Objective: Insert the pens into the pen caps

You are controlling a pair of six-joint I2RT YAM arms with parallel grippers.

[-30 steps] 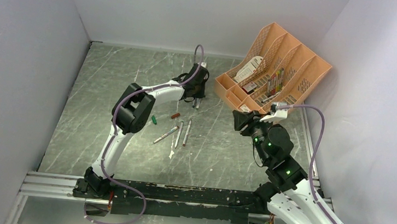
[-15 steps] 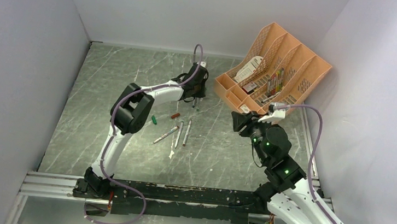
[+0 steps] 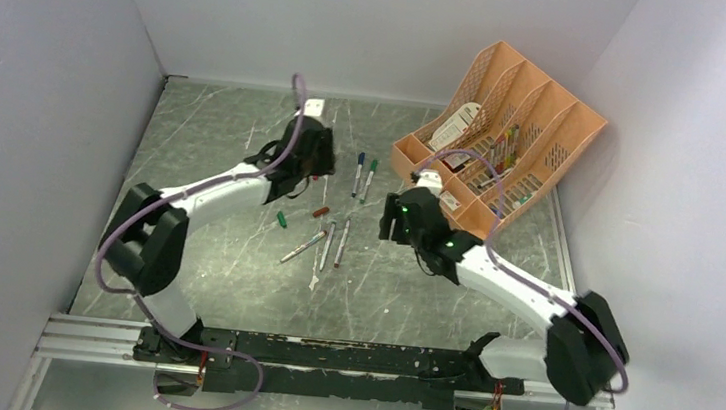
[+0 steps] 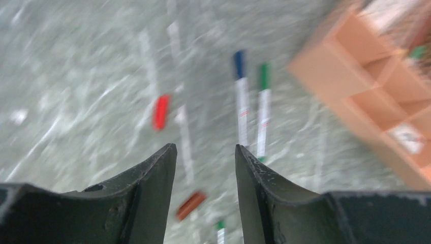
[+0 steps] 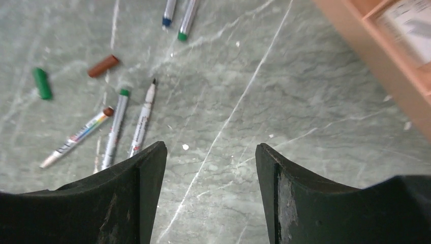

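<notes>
Two capped pens, one with a blue cap (image 3: 358, 173) and one with a green cap (image 3: 369, 177), lie side by side near the orange organiser; the left wrist view shows them too (image 4: 239, 96) (image 4: 263, 109). Three uncapped pens (image 3: 327, 245) (image 5: 116, 127) lie mid-table. A brown cap (image 3: 319, 211) (image 5: 103, 65), a green cap (image 3: 281, 219) (image 5: 42, 83) and a red cap (image 4: 161, 112) lie loose. My left gripper (image 3: 311, 165) (image 4: 206, 152) is open and empty, left of the capped pens. My right gripper (image 3: 392, 223) (image 5: 211, 150) is open and empty, right of the uncapped pens.
The orange organiser (image 3: 506, 138) (image 5: 376, 40) with bunched pens and papers stands at the back right against the wall. A small white scrap (image 3: 313, 282) lies below the uncapped pens. Grey walls close in the left, back and right sides.
My left gripper has pulled away to the left, leaving the two capped pens on the table. My right arm has reached forward and down toward the table's middle.
</notes>
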